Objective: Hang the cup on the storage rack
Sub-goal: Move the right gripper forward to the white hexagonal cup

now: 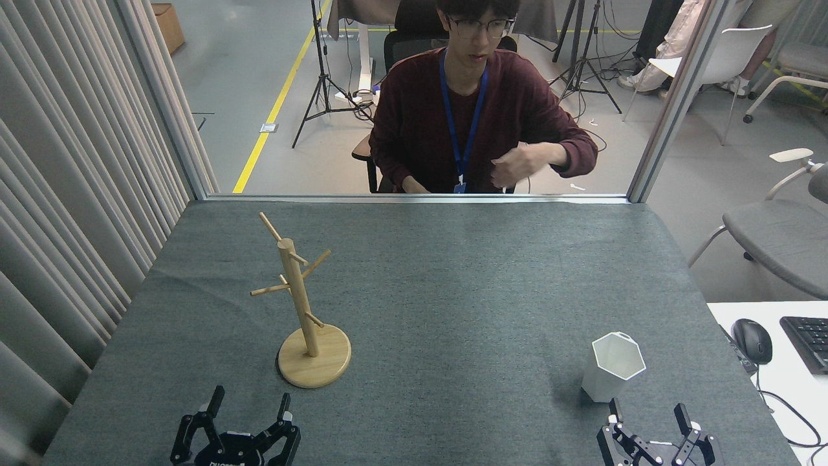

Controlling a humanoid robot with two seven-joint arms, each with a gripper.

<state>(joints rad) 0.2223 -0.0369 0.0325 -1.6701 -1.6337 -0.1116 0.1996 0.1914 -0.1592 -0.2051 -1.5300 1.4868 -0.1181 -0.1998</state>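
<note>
Cup [612, 366], white and hexagonal, upright on grey table cover [453, 285] at near right, mouth open upward, small pierced rim tab on far edge. Right gripper [649, 418] just beside and nearer than cup, not touching, fingers spread apart and empty. Storage rack [305, 309], light wooden mug tree on round disc base, well apart from cup at left-centre, post leaning slightly in this view, angled pegs all bare. Left gripper [249, 408] near rack base, on its near side, fingers likewise spread, holding nothing. Seated person [475, 107] beyond far table edge, one hand raised, clear of work area. Computer mouse [752, 340] and keyboard [807, 342] on separate white desk at right.

Step in hand, as judged: reach and grasp, nothing lifted yet. Best done by closing on two opposite flat facets well below rim, so that taper does not let cup slip, and keeping rim tab free and facing rack. Hole then to be threaded over an upward-angled peg, approach along peg axis, release only once tab seated. Tipping of the light cup on first contact the main hazard.
</note>
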